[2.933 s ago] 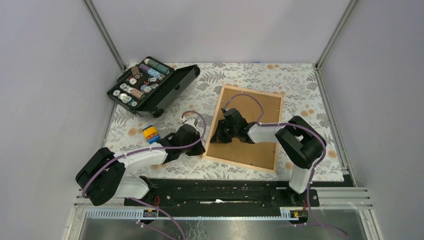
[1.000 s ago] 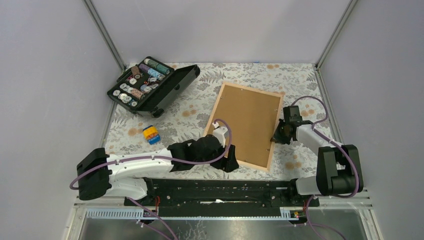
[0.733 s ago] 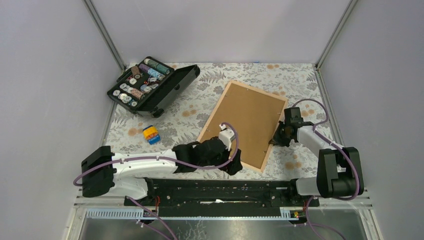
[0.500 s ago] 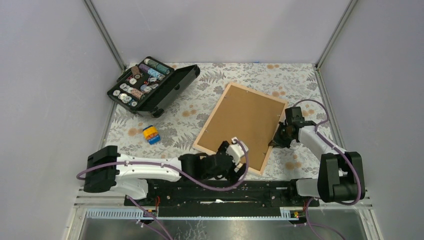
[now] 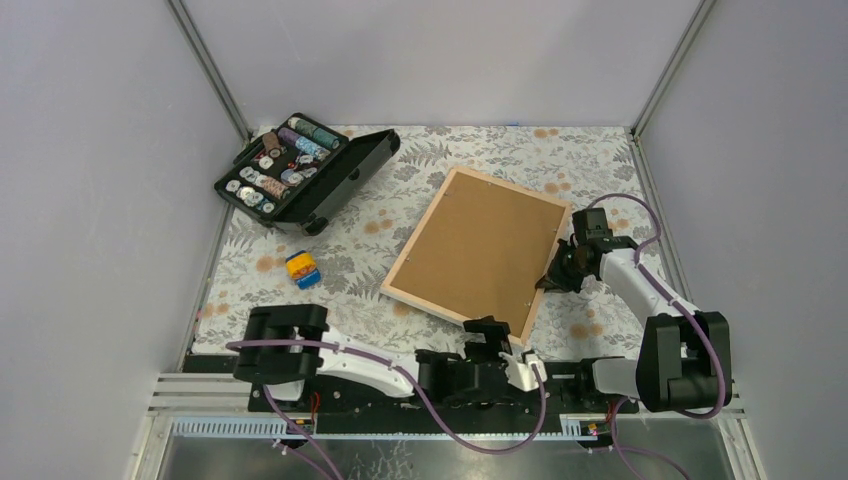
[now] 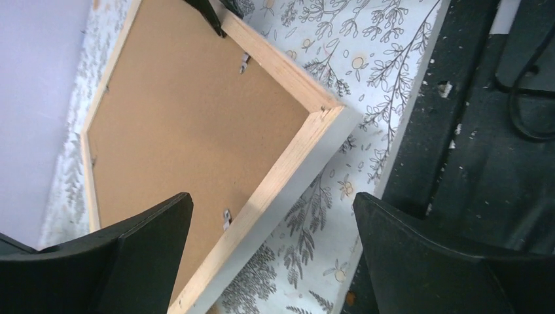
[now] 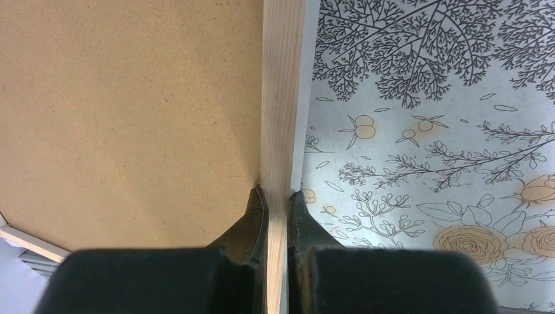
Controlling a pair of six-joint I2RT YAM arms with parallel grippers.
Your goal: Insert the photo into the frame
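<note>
Pale-wood frame (image 5: 455,314) is laid back-up right of centre on the table (image 5: 600,170), brown backing board (image 5: 480,250) shown. Black case (image 5: 340,180) of spools is set at the far-left corner. The frame's right edge is clamped by the right gripper (image 5: 556,277); the left gripper (image 5: 488,335) is held at the near edge, jaws spread.

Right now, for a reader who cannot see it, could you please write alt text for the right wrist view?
The right gripper is shut on the pale wooden edge of the frame, one finger on each side. Left of the edge lies the plain brown backing board; right of it, a tablecloth printed with flowers and branches.
</note>
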